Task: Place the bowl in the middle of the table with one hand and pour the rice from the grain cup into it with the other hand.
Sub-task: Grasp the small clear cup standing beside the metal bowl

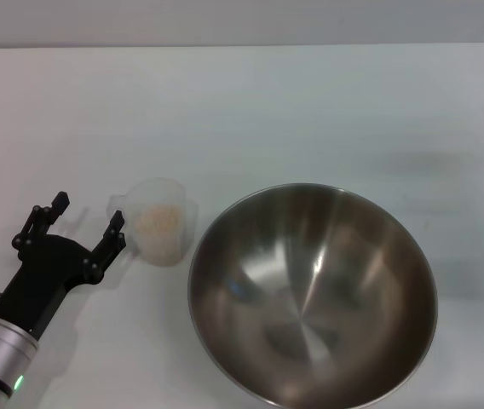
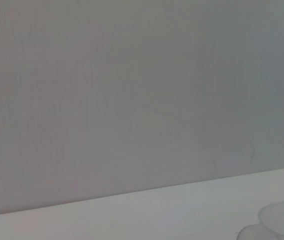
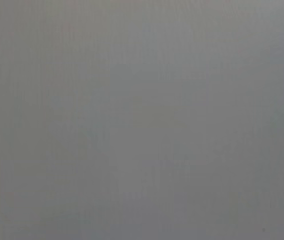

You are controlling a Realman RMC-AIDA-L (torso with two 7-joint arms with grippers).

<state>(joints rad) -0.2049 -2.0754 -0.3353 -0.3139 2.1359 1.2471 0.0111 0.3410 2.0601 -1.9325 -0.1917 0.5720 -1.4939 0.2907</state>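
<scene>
Your left gripper's (image 1: 87, 219) fingers (image 1: 114, 232) are standing wide apart and gripping nothing; they are sitting at the near left of the table (image 1: 242, 111), just left of the cup (image 1: 161, 221). In the head view, you are seeing the right fingertip almost at the cup's left edge, though I cannot tell whether it is touching. The cup is standing upright with rice (image 1: 158, 223) inside, just left of the bowl (image 1: 313, 294), which is resting near and slightly right of centre.

In the left wrist view, you are looking across the table's far edge (image 2: 132, 215), with the cup's rim (image 2: 282, 220) showing faintly.

The right wrist view is giving you only plain grey, so your right gripper is out of sight.
</scene>
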